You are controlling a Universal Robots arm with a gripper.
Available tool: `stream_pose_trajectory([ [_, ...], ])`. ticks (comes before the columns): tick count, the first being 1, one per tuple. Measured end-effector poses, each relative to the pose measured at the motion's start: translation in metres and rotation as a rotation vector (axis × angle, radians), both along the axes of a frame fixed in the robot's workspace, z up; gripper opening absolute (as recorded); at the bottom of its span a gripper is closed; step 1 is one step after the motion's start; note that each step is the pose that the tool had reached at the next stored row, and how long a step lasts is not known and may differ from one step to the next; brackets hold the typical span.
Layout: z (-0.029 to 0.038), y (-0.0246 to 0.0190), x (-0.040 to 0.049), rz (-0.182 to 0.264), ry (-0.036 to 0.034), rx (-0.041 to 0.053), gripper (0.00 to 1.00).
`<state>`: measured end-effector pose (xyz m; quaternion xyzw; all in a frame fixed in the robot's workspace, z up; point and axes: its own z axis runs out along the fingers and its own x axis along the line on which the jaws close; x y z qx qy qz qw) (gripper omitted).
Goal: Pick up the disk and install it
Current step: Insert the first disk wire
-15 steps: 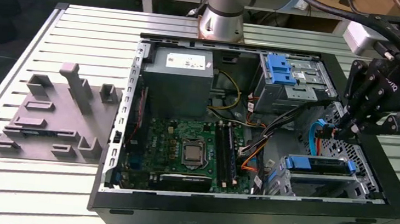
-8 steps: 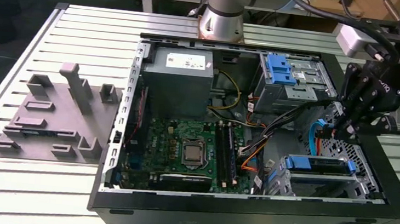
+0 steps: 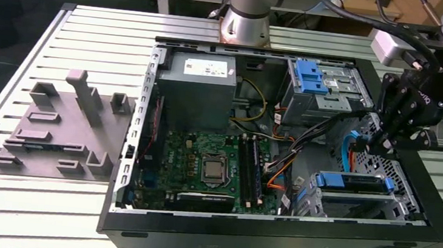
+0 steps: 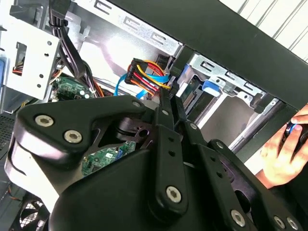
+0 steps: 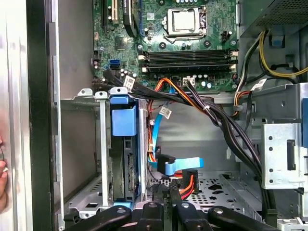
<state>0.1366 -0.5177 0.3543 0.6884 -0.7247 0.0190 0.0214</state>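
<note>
While no print reads clearly, gripper (image 3: 382,141) pinched shut, empty, disk (image 5: 124,154) seated in bay.

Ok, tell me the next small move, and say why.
Probably shift the end effector sideways toward the disk, to press on its blue end. The disk already stands in the drive cage, while the end effector hangs beside it, above the blue and orange cables.

Arm (image 3: 247,8): silver-grey tubular links, black cable bundle alongside. End effector (image 3: 406,126): matte black linkage w/ silver screw heads; white box mounted above wrist.
</note>
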Motion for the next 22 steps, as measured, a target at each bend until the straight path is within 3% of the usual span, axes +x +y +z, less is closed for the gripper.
stream_pose_trajectory([
  [4,0.0,-0.0011,-0.0003,0.0,0.0001,0.0001,0.16],
  [6,-0.0002,-0.0038,-0.0028,0.0,0.0,0.0,0.16],
  [12,-0.0055,-0.0213,-0.0065,0.0,0.0,0.0004,0.16],
  [14,-0.0092,-0.025,-0.0066,0.0,0.0004,0.0005,0.16],
  [19,-0.0146,-0.0264,-0.0068,0.0,0.002,0.0027,0.16],
  [22,-0.0162,-0.027,-0.0068,-0.004,0.0032,0.0092,0.16],
])
